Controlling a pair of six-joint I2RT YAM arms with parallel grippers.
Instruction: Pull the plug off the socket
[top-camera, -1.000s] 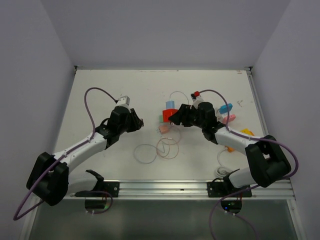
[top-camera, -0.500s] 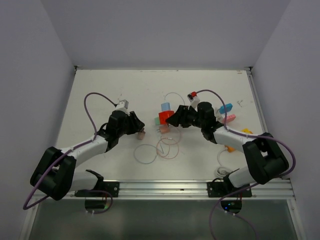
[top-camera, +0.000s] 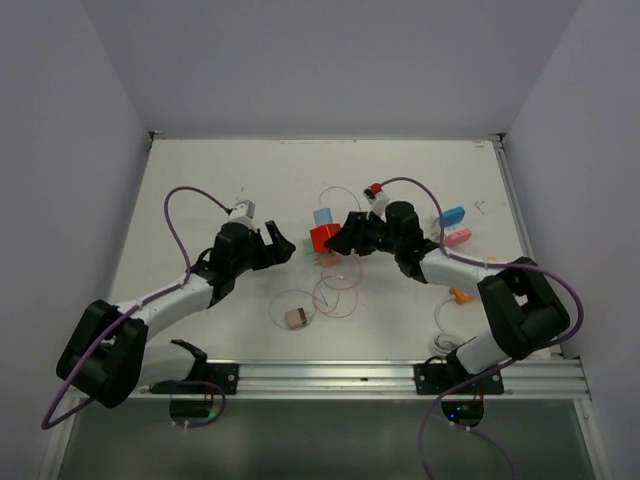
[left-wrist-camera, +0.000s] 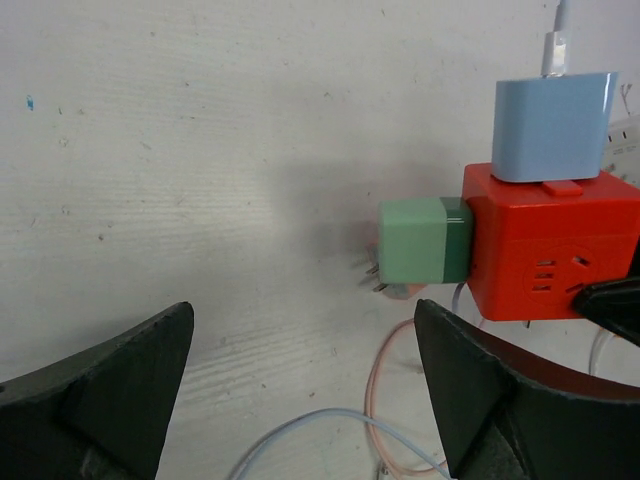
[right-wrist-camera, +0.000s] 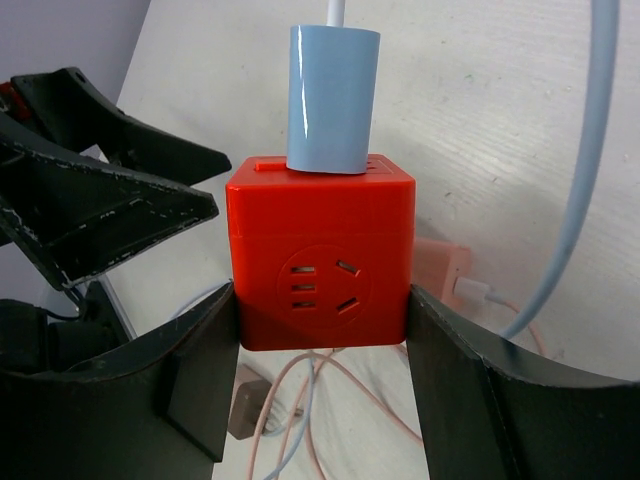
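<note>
At mid-table, my right gripper (top-camera: 348, 236) is clamped on the red socket (right-wrist-camera: 320, 260), one finger pressed to each side of the cube. A blue plug (left-wrist-camera: 553, 125) sits in its top face, and a green plug (left-wrist-camera: 422, 240) sits in the side facing my left gripper (left-wrist-camera: 302, 340). The left one is spread wide with nothing in it, just short of the green plug. A pink plug (top-camera: 295, 318) lies loose on the table (top-camera: 200, 180) nearer the bases, by the cable loops (top-camera: 335, 295), well apart from the socket.
</note>
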